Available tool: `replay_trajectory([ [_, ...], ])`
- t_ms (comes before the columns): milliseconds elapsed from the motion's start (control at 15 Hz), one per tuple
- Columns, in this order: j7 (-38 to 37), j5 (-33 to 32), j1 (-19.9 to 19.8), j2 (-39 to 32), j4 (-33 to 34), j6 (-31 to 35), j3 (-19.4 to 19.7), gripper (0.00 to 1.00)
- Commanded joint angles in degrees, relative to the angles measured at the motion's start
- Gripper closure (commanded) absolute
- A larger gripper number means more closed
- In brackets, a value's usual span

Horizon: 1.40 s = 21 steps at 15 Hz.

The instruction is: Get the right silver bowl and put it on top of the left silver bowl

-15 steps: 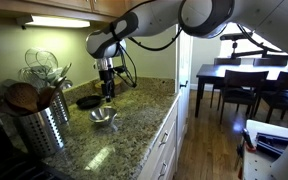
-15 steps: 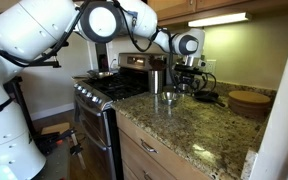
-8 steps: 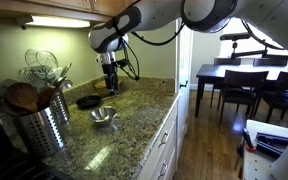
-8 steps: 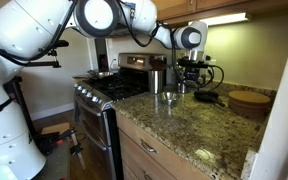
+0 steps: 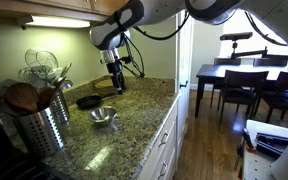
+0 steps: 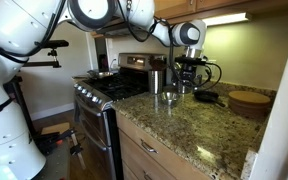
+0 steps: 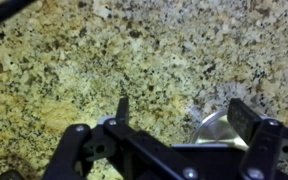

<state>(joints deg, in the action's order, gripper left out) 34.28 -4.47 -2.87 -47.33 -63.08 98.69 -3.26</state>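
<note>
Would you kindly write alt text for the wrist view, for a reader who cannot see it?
The open, empty gripper hangs over a speckled granite countertop, its black fingers entering from the bottom edge. Part of a shiny steel bowl shows on the counter at the lower right, partly hidden by the finger on that side.

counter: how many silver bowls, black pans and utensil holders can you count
silver bowl: 1 seen as a separate shape (possibly two stacked, cannot tell)
black pan: 1
steel utensil holder: 2
total: 4
</note>
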Motion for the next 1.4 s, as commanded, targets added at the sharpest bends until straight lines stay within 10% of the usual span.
replay_trajectory([
  [0, 0.3, -1.5, -0.2, 6.6, -7.7, -2.3, 0.1, 0.0],
  [1333, -3.2, -2.2, 0.0, 24.3, -31.6, -1.5, 0.4, 0.0],
])
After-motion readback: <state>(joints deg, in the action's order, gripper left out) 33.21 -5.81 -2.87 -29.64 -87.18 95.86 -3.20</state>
